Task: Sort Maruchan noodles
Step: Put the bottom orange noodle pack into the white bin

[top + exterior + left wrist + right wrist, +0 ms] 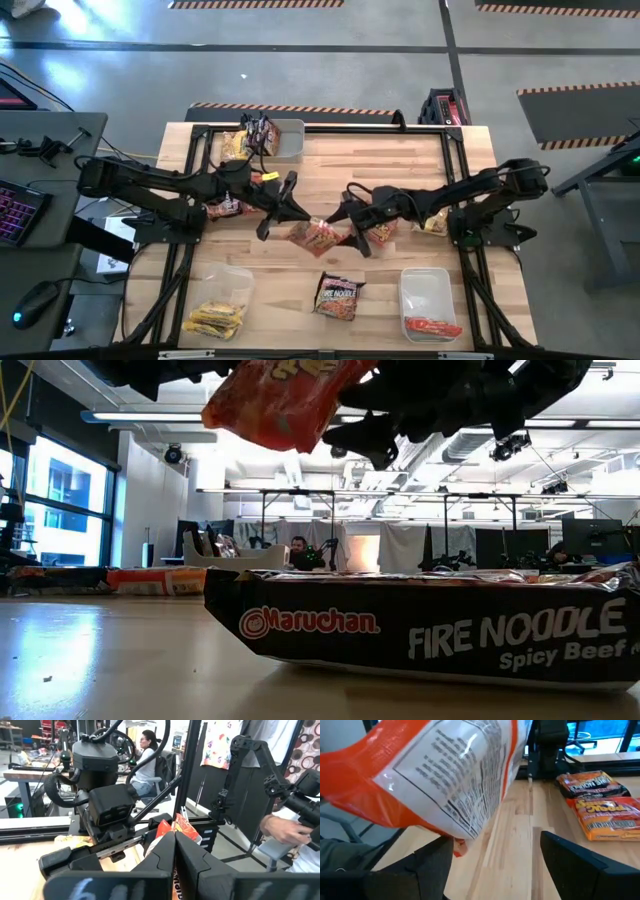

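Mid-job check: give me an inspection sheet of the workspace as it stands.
Surface: wooden table, black frame.
Job's things: red-orange packet held up between both grippers; Fire Noodle packet lying flat; yellow packets in the near-left bin; one red packet in the near-right bin; packets in the far bin.
Clutter: nothing seen.
Grippers: left gripper shut on the red-orange packet; right gripper open beside it.
Cables: along the left arm.
Surroundings: keyboard at left; seated person beyond.
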`<action>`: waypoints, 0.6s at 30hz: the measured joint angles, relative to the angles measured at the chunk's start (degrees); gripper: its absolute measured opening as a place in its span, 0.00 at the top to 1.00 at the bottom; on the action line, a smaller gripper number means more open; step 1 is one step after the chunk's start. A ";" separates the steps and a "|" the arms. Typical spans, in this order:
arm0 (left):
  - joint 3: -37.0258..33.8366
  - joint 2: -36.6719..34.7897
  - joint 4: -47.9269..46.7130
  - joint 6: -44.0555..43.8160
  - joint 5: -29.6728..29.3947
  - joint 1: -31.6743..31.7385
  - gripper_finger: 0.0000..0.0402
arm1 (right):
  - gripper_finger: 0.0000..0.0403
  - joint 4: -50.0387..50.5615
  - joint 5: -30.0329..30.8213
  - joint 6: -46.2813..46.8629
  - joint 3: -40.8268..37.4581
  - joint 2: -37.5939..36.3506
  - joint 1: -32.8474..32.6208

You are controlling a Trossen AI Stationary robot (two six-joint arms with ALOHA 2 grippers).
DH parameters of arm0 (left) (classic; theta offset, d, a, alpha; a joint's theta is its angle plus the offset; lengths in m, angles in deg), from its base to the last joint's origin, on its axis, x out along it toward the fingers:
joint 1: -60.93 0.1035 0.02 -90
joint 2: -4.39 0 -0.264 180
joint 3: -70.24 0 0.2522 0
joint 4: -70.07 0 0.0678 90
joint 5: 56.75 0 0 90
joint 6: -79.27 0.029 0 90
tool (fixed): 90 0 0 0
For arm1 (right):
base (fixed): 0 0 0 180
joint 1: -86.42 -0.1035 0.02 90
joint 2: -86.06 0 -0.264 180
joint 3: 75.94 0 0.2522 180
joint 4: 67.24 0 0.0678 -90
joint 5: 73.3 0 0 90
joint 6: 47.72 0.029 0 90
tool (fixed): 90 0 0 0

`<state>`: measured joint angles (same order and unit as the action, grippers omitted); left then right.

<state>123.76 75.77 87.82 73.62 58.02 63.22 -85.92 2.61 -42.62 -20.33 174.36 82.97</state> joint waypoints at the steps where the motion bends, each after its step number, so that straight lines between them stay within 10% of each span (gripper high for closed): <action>1: 0.00 -0.11 0.02 0.28 0.00 0.00 1.00 | 0.30 0.34 0.06 0.02 0.00 -0.09 0.15; 11: -0.07 -0.18 1.29 1.38 0.02 0.00 1.00 | 0.30 11.62 1.76 -4.00 -0.02 -3.57 2.76; 18: -0.05 -0.18 1.35 1.88 0.13 0.00 1.00 | 0.30 -7.34 -0.03 -3.35 -4.06 1.41 2.96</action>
<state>123.71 75.59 89.17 75.50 58.16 63.22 -93.26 2.58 -45.97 -24.39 175.77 85.93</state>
